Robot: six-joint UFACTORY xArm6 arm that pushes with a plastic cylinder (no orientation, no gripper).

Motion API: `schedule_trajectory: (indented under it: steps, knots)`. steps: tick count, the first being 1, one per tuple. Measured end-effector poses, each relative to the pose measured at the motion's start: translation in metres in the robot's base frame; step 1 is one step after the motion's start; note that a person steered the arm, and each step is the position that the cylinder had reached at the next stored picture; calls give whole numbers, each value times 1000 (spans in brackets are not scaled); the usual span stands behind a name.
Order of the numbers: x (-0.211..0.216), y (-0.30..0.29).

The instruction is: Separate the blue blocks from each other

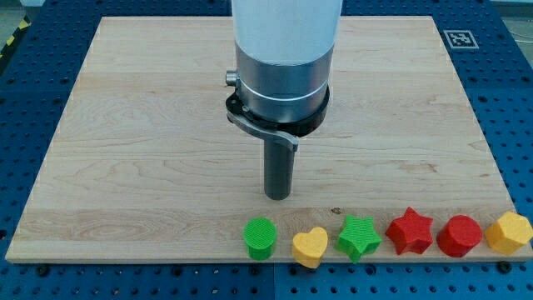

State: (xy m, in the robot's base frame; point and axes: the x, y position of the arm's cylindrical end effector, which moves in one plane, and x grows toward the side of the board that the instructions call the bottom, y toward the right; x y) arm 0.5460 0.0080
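Camera view looks down on a light wooden counter [125,125] that lies on a blue perforated bench [508,92]. The frame's upper edge cuts off my arm, so only its white sleeve and grey metal collar [279,79] show. The arm ends in a straight dark rod [278,171] rather than a hand, so nothing here opens, closes or grips.

My tip [277,197] rests on the counter near its near edge, roughly mid-width, and touches no block. Just near and to the left of it stands a green cylinder block [259,237], and just near and to the right a yellow heart block [310,247].

The row along the near edge continues rightward with a green star block [359,237], a red star block [410,231], a red block [459,236] that looks round or many-sided, and a yellow block [509,232] of a blunt, faceted shape that is hard to make out. The yellow block sits at the counter's right near corner and seems to hang partly over the edge.

No blue block shows anywhere on the visible counter. The sleeve and collar hide a strip of the far middle, and I cannot tell whether blue blocks lie behind them.

A black-and-white marker tag [460,38] sits at the far right corner.
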Motion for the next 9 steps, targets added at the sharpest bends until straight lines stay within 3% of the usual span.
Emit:
schedule_trajectory:
  steps: [5, 9]
  knots:
    - [-28, 97]
    - [-40, 127]
